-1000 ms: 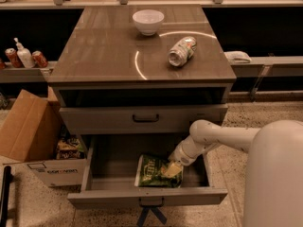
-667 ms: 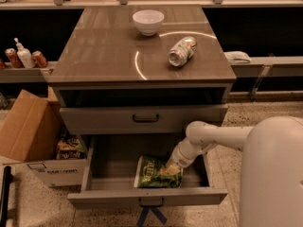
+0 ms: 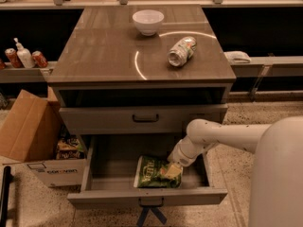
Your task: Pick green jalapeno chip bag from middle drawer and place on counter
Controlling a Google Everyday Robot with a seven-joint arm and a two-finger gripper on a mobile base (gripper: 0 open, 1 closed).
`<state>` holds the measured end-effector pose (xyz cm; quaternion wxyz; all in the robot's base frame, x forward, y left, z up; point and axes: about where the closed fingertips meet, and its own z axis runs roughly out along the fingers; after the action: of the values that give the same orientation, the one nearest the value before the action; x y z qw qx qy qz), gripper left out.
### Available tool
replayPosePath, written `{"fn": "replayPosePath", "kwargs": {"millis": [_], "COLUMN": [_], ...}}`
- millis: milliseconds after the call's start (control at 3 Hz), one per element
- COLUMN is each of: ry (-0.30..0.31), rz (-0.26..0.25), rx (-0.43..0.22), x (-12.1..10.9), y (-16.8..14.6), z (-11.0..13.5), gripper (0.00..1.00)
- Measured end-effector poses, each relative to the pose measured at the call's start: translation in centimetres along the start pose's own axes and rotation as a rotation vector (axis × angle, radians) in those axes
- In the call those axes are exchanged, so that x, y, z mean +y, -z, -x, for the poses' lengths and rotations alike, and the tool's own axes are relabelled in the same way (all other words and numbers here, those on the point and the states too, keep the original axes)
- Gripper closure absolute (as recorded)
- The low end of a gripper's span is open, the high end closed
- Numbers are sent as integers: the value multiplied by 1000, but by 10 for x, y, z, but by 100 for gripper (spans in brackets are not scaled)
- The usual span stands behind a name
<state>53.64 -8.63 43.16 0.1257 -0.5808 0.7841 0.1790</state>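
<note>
Little has moved since the earlier frames: the arm's bend has drifted slightly, while the gripper (image 3: 173, 170) and the green jalapeno chip bag (image 3: 150, 171) sit much where they were. Nearest the camera, the middle drawer (image 3: 109, 197) stands pulled fully out, its plain grey front and taped centre handle facing forward, so opening it is done. Inside it, the bag lies flat on the drawer floor toward the right half, not lifted at all. The gripper is down in the drawer at the bag's right edge, touching or pressing into the foil; whether it has actually closed on the bag cannot be told from this view. The white arm (image 3: 222, 134) reaches in from the right over the drawer's side wall. Just above and behind, the grey drawer front with the black bar handle (image 3: 144, 118) is closed. Farther back, the counter (image 3: 104, 56) holds a white bowl (image 3: 147, 21) and a can lying on its side (image 3: 182, 51), with bare surface on the left and front for a landing spot. By my reading, the task is at the grasp stage: securing the bag, lifting it clear of the drawer, carrying it up and setting it on the counter all remain.
</note>
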Motion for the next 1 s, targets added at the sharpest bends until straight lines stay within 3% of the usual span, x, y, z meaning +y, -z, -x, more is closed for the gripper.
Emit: {"fn": "replayPosePath", "kwargs": {"millis": [667,1000], "ry": [13,-3], "rz": [6,16], "rx": [-6,34], "x": [1,0], "y": [7,-9], "z": [3,-3], "gripper": [0,0]}}
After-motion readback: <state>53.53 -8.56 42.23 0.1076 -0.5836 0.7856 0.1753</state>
